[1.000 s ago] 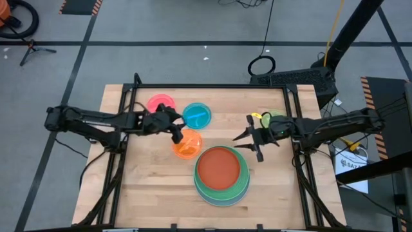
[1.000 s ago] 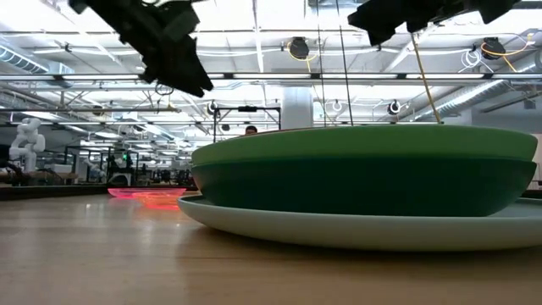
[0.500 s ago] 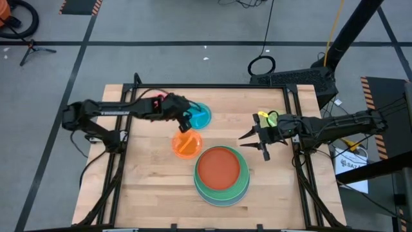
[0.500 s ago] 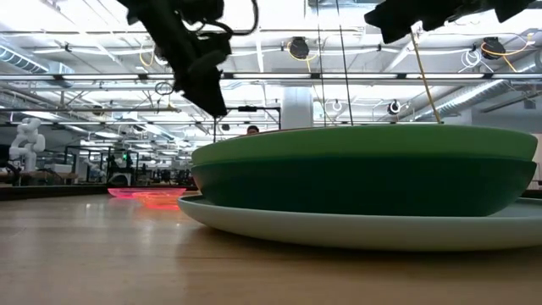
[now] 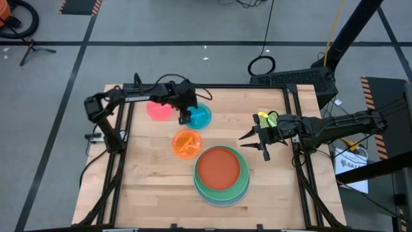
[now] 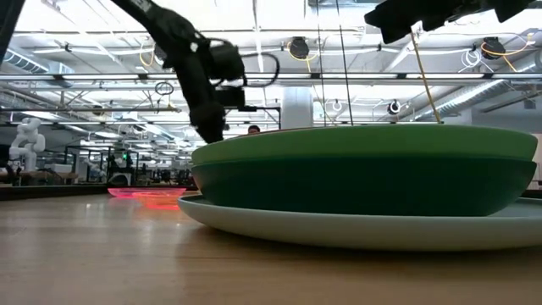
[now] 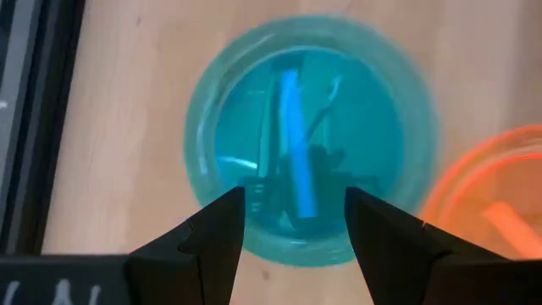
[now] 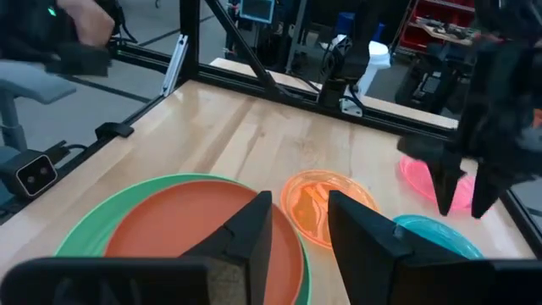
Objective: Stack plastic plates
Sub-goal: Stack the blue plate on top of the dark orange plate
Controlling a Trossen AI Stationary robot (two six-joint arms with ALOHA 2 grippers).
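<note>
A stack (image 5: 222,174) stands at the table's near middle: a red-orange plate (image 5: 219,167) on top, then light green, dark green and light blue; it fills the low view (image 6: 364,169). Small cyan (image 5: 199,116), pink (image 5: 156,109) and orange (image 5: 187,143) plates lie flat on the table. A lime plate (image 5: 275,119) shows beside my right arm. No medium blue plate shows. My left gripper (image 5: 187,116) is open, pointing down above the cyan plate (image 7: 309,144), clear of it. My right gripper (image 5: 254,142) is open and empty, to the right of the stack.
Black frame rails run along the table's left, far and right edges (image 5: 206,87). Bare wood lies at the near left (image 5: 154,187). The orange plate sits close to the stack's far left rim. The room beyond shows in the low view.
My left gripper has gone from beside the orange plate toward the table's far edge and a little right, and has come down over the cyan plate, still open. The pink plate, covered by the arm half a second ago, shows again. The plates have not moved.
</note>
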